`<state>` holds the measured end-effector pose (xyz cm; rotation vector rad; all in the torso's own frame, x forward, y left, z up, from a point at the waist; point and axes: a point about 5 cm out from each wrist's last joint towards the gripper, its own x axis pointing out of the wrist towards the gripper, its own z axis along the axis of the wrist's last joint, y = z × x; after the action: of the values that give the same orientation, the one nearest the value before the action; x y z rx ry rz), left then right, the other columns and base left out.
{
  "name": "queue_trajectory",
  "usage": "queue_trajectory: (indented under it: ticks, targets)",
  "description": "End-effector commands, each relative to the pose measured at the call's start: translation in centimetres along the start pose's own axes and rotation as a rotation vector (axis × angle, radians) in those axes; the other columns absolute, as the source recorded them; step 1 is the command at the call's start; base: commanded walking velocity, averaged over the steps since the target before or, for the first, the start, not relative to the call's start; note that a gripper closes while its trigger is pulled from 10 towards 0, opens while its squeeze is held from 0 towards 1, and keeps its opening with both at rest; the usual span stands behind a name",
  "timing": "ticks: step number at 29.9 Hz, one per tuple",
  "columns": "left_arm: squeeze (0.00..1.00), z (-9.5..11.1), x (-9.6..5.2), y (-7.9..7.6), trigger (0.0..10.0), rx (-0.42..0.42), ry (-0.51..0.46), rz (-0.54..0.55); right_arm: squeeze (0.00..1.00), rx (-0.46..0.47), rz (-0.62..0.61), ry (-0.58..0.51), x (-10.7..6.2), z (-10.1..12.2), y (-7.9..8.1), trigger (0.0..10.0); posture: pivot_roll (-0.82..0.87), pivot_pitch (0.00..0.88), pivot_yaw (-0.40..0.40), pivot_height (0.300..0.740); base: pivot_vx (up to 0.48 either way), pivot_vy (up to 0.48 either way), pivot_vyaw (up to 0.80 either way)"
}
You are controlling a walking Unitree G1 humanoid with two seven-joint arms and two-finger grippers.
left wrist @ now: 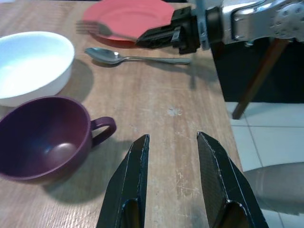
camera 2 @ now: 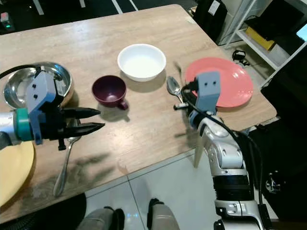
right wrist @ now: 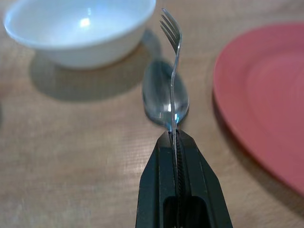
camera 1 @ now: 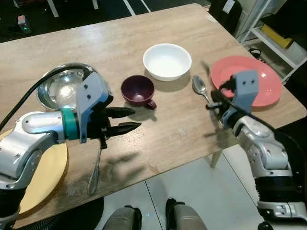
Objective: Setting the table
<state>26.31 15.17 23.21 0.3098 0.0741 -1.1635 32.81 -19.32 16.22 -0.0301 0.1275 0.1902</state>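
Right pincer (right wrist: 176, 142) clamps a thin metal fork (right wrist: 172, 57) — tines blurred — above a glossy spoon (right wrist: 164, 97); left pincer (left wrist: 173, 142) gapes over the wood-grain table (left wrist: 156, 85).

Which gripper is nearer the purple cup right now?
Left. The left gripper, fingers open, hovers just in front of the purple cup, toward the table's near edge. The right gripper, shut on a fork, is farther off, over the spoon beside the red plate.

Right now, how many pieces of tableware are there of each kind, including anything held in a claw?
Plates: 2, red and yellow
Bowls: 2, white and steel
Cups: 1, purple
Spoons: 2
Forks: 1, in the right claw
Total: 8
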Motion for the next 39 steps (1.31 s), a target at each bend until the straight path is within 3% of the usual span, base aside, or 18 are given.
queue_trajectory:
  ticks: [1, 4, 12, 21, 29, 30, 33, 34, 39]
  targets:
    - [0.0, 0.0, 0.2, 0.2, 10.0, 0.006, 0.008, -0.034, 0.0, 0.009, 0.016, 0.012, 0.2, -0.5, -0.3, 10.0, 0.09, 0.092, 0.067, 0.74, 0.0, 0.0, 0.0]
    - [0.0, 0.0, -0.2, 1.1, 10.0, 0.019, 0.047, -0.052, 0.0, 0.037, 0.063, 0.027, 0.8, -0.9, 0.1, 10.0, 0.1, 0.098, 0.081, 0.74, 0.0, 0.0, 0.0]
    - [0.0, -0.6, -0.3, 1.0, 10.0, 0.02, 0.079, -0.063, 0.0, 0.051, 0.141, 0.056, 0.1, -2.1, 1.2, 10.0, 0.1, 0.111, 0.084, 0.74, 0.0, 0.0, 0.0]
    - [0.0, -1.0, -0.2, 0.8, 10.0, 0.005, 0.08, -0.077, 0.0, 0.039, 0.14, 0.053, -1.6, -2.3, -0.2, 10.0, 0.09, 0.119, 0.083, 0.74, 0.0, 0.0, 0.0]
    - [0.0, -1.2, -0.1, 0.8, 10.0, 0.003, 0.081, -0.079, 0.0, 0.057, 0.149, 0.046, -1.9, -2.4, 0.4, 10.0, 0.09, 0.118, 0.087, 0.74, 0.0, 0.0, 0.0]
    - [0.0, -1.2, -0.1, 0.8, 10.0, 0.003, 0.081, -0.079, 0.37, 0.064, 0.16, 0.037, -2.0, -2.2, 0.8, 10.0, 0.09, 0.118, 0.086, 0.74, 0.0, 0.0, 0.0]
    - [0.0, -1.2, -0.1, 0.8, 10.0, 0.002, 0.082, -0.079, 0.37, 0.07, 0.173, 0.029, -2.1, -2.0, 1.1, 10.0, 0.09, 0.118, 0.086, 0.74, 0.0, 0.0, 0.0]
    - [0.0, -1.3, -0.1, 0.8, 10.0, 0.001, 0.083, -0.079, 1.0, 0.074, 0.183, 0.023, -2.3, -1.9, 1.3, 10.0, 0.09, 0.118, 0.086, 0.74, 0.0, 0.0, 0.0]
    - [0.0, -1.4, 0.0, 0.7, 10.0, -0.001, 0.083, -0.079, 1.0, 0.087, 0.217, 0.003, -2.6, -1.4, 2.0, 10.0, 0.09, 0.117, 0.085, 0.74, 0.0, 0.0, 0.0]
